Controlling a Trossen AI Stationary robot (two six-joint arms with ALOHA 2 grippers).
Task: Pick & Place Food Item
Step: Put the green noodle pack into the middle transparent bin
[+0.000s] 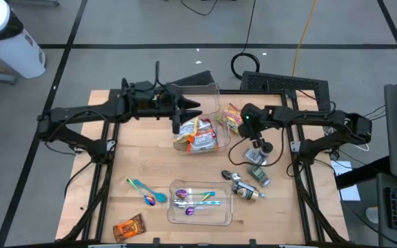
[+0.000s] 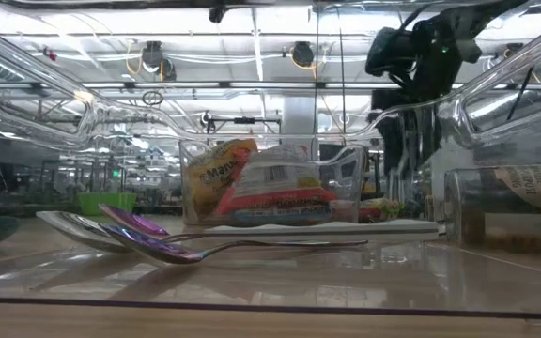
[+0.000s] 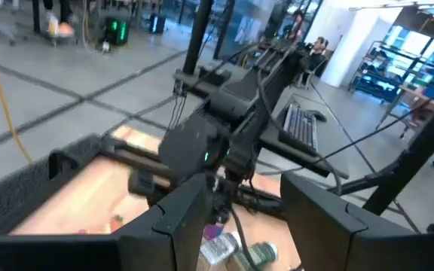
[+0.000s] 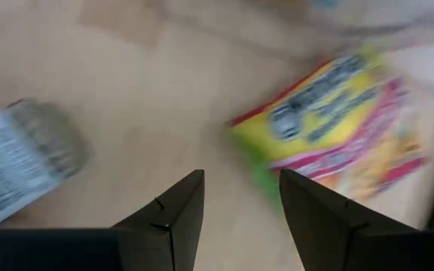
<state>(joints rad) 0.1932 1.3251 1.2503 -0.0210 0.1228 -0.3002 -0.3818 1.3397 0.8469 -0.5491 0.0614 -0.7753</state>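
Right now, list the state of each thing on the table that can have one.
Back bin: flat, snack packets inside.
Front tray: flat, spoons in it.
Yellow packet: flat on table beside back bin.
Bottles: lying on their sides.
Orange packet: flat, front left.
Left gripper: open, empty.
Right gripper: open, empty, above yellow packet.

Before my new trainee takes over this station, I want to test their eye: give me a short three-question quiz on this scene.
1. True or false: the right gripper is clamped on the yellow snack packet.
2. Where do the iridescent spoons lie? A) all in the front clear tray B) all on bare table C) some in the tray, some left of it
3. What fills the clear bin at the table's middle?

Key: 1 false, its fingers are apart, empty, above the packet; 2 C; 3 food packets.
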